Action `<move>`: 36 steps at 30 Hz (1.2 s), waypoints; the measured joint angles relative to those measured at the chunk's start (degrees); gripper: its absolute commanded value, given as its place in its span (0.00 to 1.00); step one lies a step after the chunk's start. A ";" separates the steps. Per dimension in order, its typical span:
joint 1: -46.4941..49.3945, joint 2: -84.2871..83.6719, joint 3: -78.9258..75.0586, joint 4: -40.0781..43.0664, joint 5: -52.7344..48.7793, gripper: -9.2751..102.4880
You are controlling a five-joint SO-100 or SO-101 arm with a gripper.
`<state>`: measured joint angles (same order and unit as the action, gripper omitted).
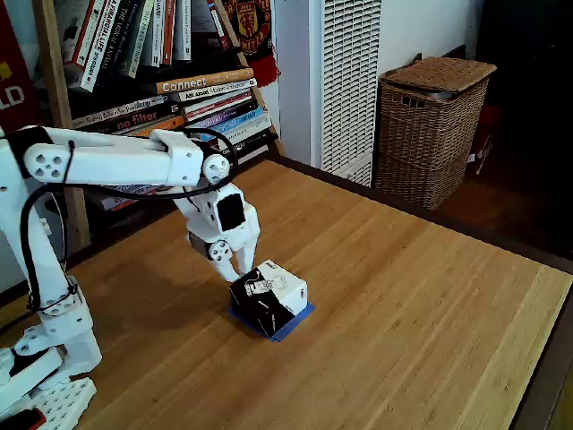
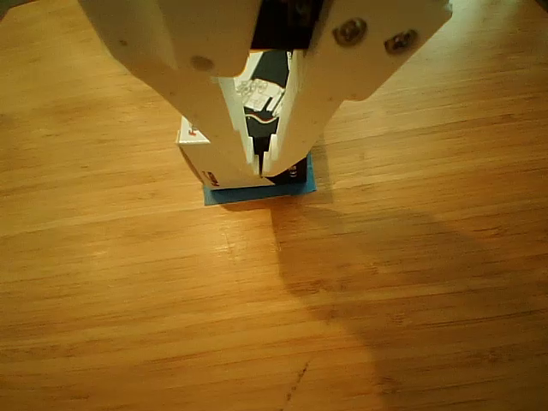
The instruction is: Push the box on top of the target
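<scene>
Closest in the other view, bare wood of the table (image 2: 411, 300) is filling the lower part of the frame, with the arm's shadow lying across it to the lower right. Just above centre, the gripper (image 2: 261, 167) is pointing down with its two white fingers (image 2: 224, 137) drawn almost together, only a thin dark slit showing between their tips; they are holding nothing that I can see, and the tips are sitting right at the near edge of the box (image 2: 195, 154), seemingly touching it. Under and just past the tips, a strip of the blue target (image 2: 257, 192) is peeking out along the box's near side and right corner. In the fixed view, the box (image 1: 270, 297) is sitting at lower centre of the frame, the target (image 1: 298, 320) showing only as a blue sliver along its lower left and right edges, and the gripper (image 1: 237, 273) is pressing in from its upper left. I judge the push to be nearly done: the box is covering most of the square, perhaps needing only a small nudge to sit squarely. Farther back, a bookshelf (image 1: 161, 63) and a wicker basket (image 1: 432, 130) are standing beyond the table.
</scene>
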<state>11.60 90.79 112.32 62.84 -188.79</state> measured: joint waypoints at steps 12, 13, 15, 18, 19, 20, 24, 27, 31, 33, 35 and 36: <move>-2.11 0.09 2.37 0.35 5.19 0.08; -3.52 0.09 2.90 -0.26 7.29 0.08; -6.15 1.14 3.16 -2.37 12.83 0.08; -10.37 3.43 3.16 -4.31 23.12 0.08; -11.34 4.13 3.43 -5.10 26.98 0.08; -12.13 4.92 3.60 -5.36 31.11 0.08; -14.85 9.49 3.69 -7.56 47.55 0.08; -16.35 12.66 3.60 -7.82 58.36 0.08; -16.35 16.52 3.60 -7.82 70.66 0.08; -16.17 19.60 5.36 -8.00 73.13 0.08; -15.38 22.85 7.12 -8.09 74.00 0.08; -14.50 24.35 7.91 -8.09 73.92 0.08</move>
<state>-2.90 115.14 120.23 54.76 -114.87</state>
